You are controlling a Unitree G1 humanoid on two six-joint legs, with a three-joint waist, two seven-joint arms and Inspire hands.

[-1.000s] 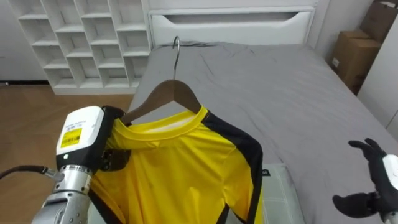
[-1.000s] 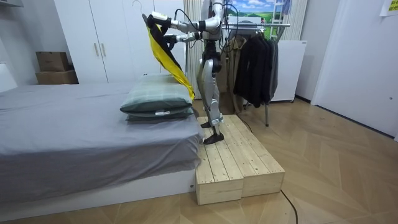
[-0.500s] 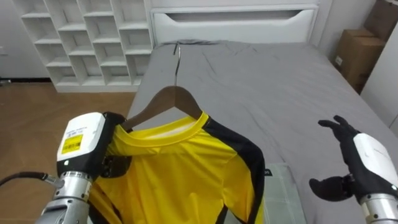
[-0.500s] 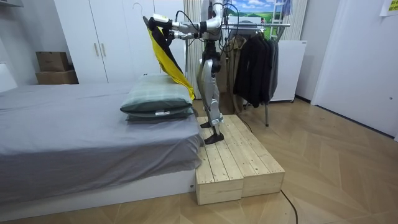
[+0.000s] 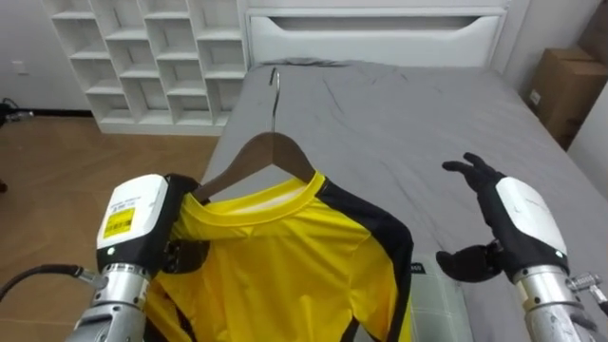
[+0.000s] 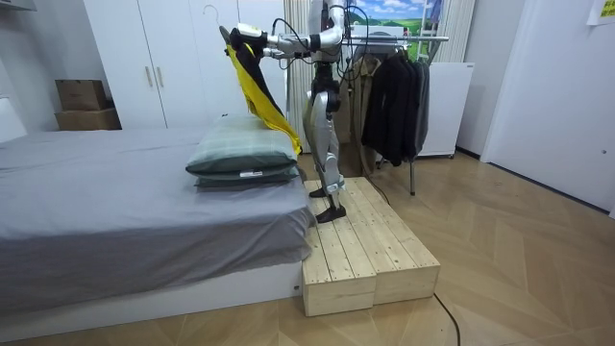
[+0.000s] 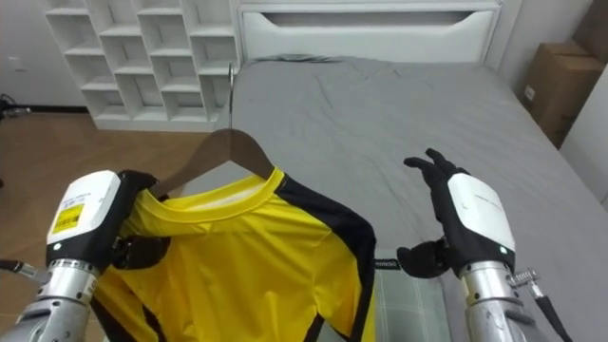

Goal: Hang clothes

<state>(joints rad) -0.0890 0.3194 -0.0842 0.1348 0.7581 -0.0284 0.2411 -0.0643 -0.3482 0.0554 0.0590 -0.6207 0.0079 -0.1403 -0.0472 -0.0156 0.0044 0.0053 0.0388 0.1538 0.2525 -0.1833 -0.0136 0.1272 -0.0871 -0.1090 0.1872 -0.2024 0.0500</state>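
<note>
A yellow shirt (image 5: 285, 271) with black shoulder stripes hangs on a wooden hanger (image 5: 271, 152) with a metal hook (image 5: 274, 81). My left hand (image 5: 142, 228) is curled round the hanger's left shoulder end through the cloth and holds it up over the bed. My right hand (image 5: 508, 218) is raised to the right of the shirt with its fingers spread, touching nothing. In the room view I stand on a wooden platform (image 6: 370, 250) at the bedside, with the shirt (image 6: 252, 82) held high over the pillows (image 6: 245, 154).
The grey bed (image 5: 399, 123) lies ahead with a white headboard (image 5: 370, 38). White cubby shelves (image 5: 152, 57) stand at the far left, a cardboard box (image 5: 560, 85) at the right. A clothes rack with dark garments (image 6: 394, 96) is behind me.
My right hand has risen and moved left, closer to the shirt. The left hand keeps its hold on the hanger, and the view has shifted a little.
</note>
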